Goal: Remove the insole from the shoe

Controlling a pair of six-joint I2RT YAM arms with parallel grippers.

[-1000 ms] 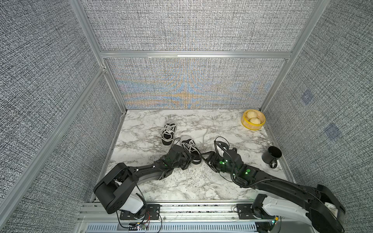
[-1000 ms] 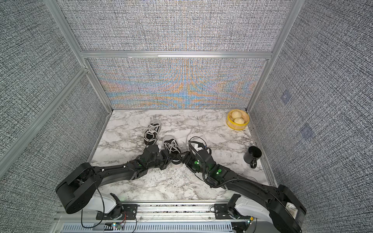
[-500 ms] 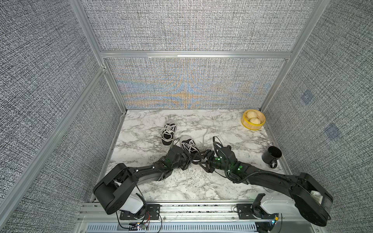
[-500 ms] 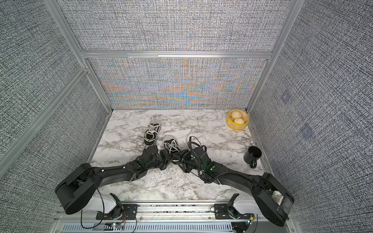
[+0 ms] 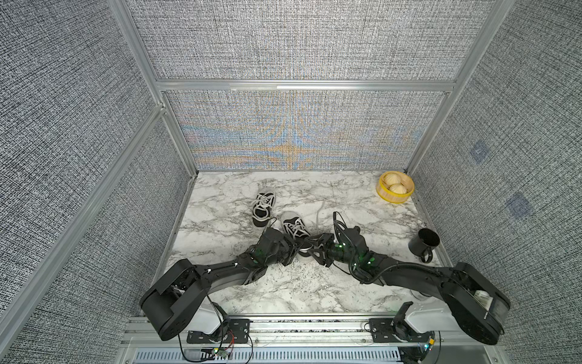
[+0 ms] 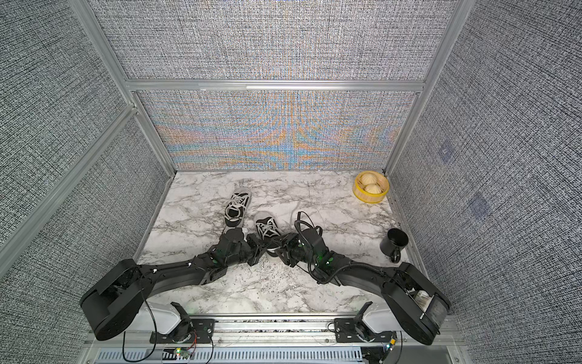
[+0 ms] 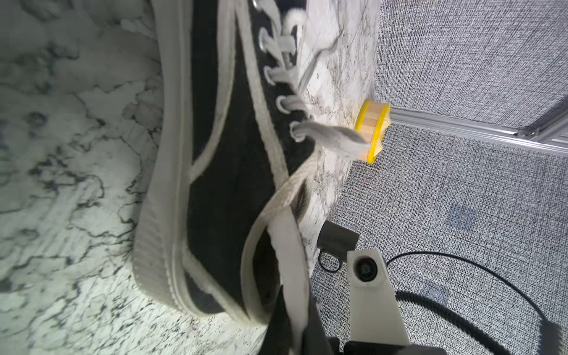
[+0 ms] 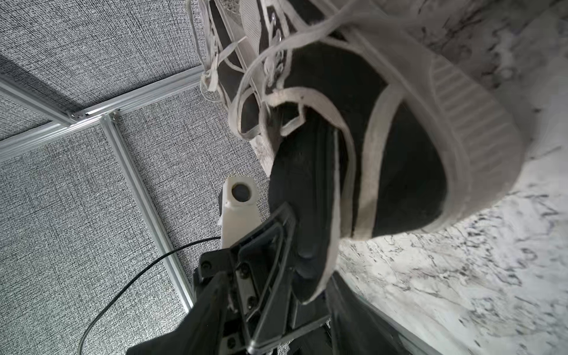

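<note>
Right arm's dropped flat and swung in since a sec ago, so its end effector (image 5: 312,249) now sits at the heel of the near shoe (image 5: 294,225). Left arm hasn't budged afaict.

L to R: left end effector (image 5: 291,250) is clamped tight on the heel end of the insole (image 8: 307,199). In the wrist views the insole is peeled up and partly out of the shoe opening, front part still buried inside. Shoe's upright on the tabletop (image 5: 220,227), toe pointing away, near the other shoe (image 5: 263,205). Right end effector has its jaws part way apart at the heel. Can't tell if they're actually biting the shoe yet.

What worries me imo:
- if the right doesn't pin the shoe, the whole thing prob drags along w/ the insole instead of letting go
- the pinch is on a thin floppy edge, so a hard tug could slip it out
- both end effectors are nearly touching, so closing more could nip the insole or bump the left one
- loose lace (image 7: 332,138) flops by the opening and could snag

Mug (image 5: 423,244) is well apart, no issue.
</note>
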